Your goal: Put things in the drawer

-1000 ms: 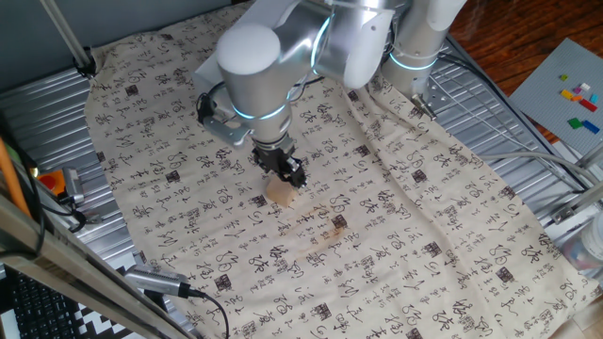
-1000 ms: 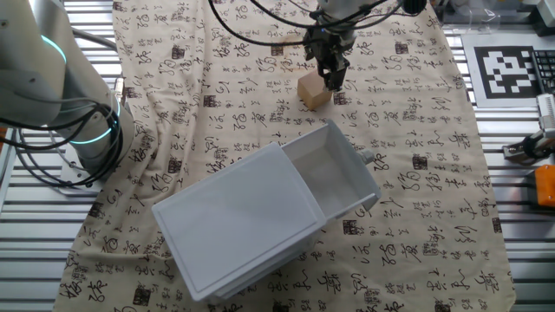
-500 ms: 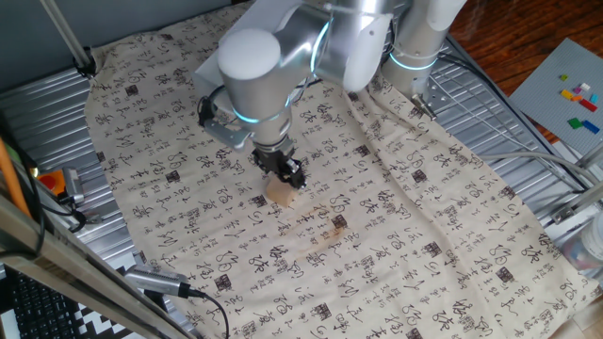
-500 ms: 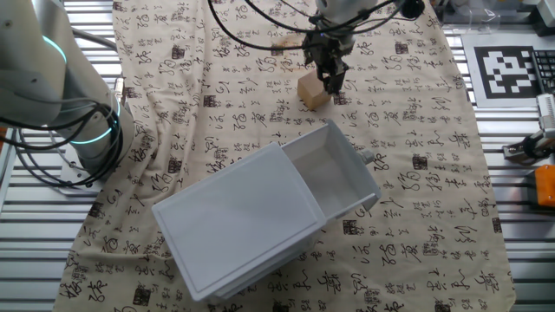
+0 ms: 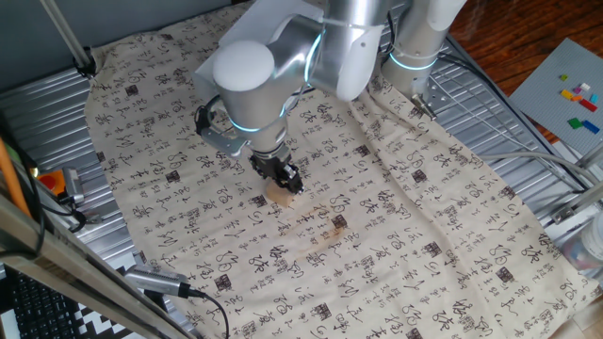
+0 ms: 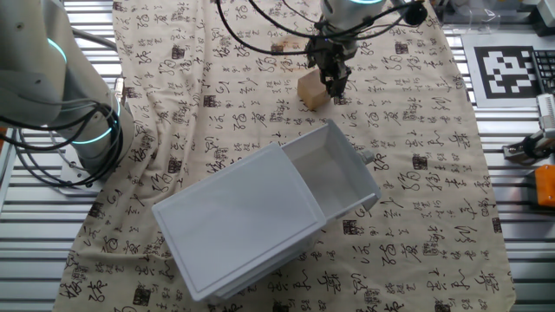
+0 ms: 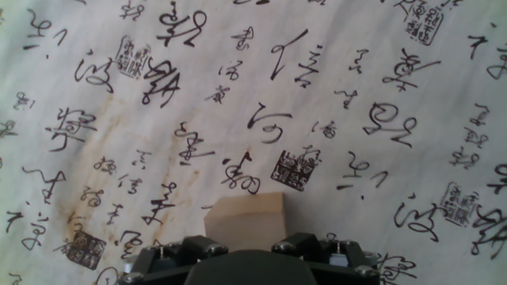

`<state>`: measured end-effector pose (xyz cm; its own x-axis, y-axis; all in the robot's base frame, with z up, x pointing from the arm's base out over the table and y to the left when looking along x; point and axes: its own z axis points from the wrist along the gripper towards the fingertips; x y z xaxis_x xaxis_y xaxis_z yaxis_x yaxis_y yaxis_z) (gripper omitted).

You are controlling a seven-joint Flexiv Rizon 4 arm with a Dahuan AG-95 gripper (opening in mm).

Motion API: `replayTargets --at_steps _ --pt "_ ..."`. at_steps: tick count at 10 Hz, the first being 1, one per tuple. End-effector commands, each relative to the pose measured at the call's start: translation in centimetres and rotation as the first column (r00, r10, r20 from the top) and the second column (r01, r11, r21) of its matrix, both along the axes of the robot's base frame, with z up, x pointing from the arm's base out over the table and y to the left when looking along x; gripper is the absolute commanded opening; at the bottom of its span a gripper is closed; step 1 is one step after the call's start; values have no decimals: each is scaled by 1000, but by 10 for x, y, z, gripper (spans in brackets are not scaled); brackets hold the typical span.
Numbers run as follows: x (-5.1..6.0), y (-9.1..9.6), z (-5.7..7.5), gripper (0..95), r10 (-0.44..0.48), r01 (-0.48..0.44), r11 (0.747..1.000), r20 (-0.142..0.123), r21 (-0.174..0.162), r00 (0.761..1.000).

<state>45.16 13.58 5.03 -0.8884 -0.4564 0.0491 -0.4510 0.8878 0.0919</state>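
Observation:
The pale tan wooden block (image 5: 283, 196) rests on the printed cloth, also in the other fixed view (image 6: 313, 90) and at the bottom of the hand view (image 7: 246, 219). My gripper (image 5: 286, 180) points down right over it, fingertips at its top edge and just beside it in the other fixed view (image 6: 333, 81). The jaws stand apart on either side of the block and hold nothing. The white cabinet (image 6: 236, 223) lies on the cloth with its drawer (image 6: 335, 176) pulled out and its small knob (image 6: 368, 159) at the front, a short way from the block.
A brownish stain (image 5: 330, 230) marks the cloth near the block. Cables (image 6: 260, 35) hang above the cloth by the gripper. The arm's base (image 6: 52, 87) stands at the left. Small coloured bricks (image 5: 579, 99) lie on a grey sheet far right.
The gripper has shifted slightly and come lower over the block. The block and the drawer have not moved.

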Motion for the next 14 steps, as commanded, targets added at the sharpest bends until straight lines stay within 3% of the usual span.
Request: replayTargets --at_steps 1,2,3,4,8,10,11,14 --pt "2 1 -3 760 0 0 1000 -6 0 1000" --pt "2 2 -4 760 -6 6 1000 -6 -2 1000" --pt "2 4 -6 570 -16 16 1000 -2 -6 1000" --pt "2 4 -8 0 -24 24 1000 1 -13 1000" --pt "3 3 -10 0 -2 2 999 -8 -32 1000" --pt "4 -4 -3 0 20 -20 999 -11 -27 1000" --pt "6 -11 7 0 30 -30 999 -14 -21 999" --pt "21 -35 70 0 65 -66 998 -61 -15 996"
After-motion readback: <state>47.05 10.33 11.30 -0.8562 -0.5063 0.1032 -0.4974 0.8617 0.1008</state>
